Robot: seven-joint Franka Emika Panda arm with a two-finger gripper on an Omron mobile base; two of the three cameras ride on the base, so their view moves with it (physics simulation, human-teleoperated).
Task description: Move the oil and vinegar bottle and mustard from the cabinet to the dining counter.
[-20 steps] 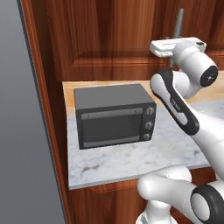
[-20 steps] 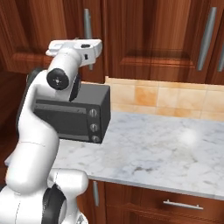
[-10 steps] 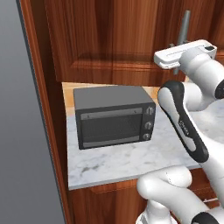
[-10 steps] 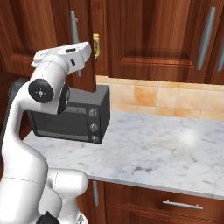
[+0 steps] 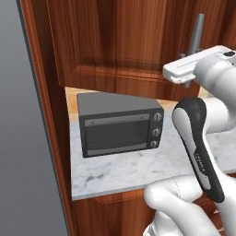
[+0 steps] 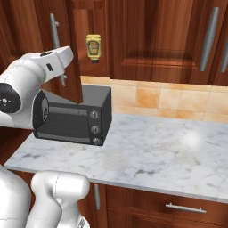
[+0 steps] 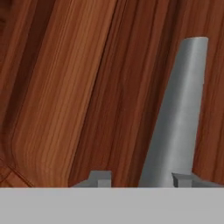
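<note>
The reddish-brown cabinet (image 5: 120,41) has its left door (image 6: 73,53) swung partly open. Inside, on the shelf, stands the yellow mustard (image 6: 93,46), cap end down. My gripper (image 7: 142,178) is shut on the door's silver bar handle (image 7: 177,113), which runs up between the two fingertips, closer to the right one. From the base views, the white hand sits at the lower part of that handle (image 5: 198,34) (image 6: 54,35). The oil and vinegar bottle is hidden. The dining counter is out of view.
A dark grey toaster oven (image 5: 120,126) (image 6: 73,118) stands on the narrow marble worktop (image 6: 156,151) just under the open door. Closed cabinet doors with bar handles (image 6: 208,40) hang to the right. A grey wall panel (image 5: 23,138) borders the left.
The cabinet door has swung outward with my gripper on its handle. The gap has widened and the mustard inside has come into sight.
</note>
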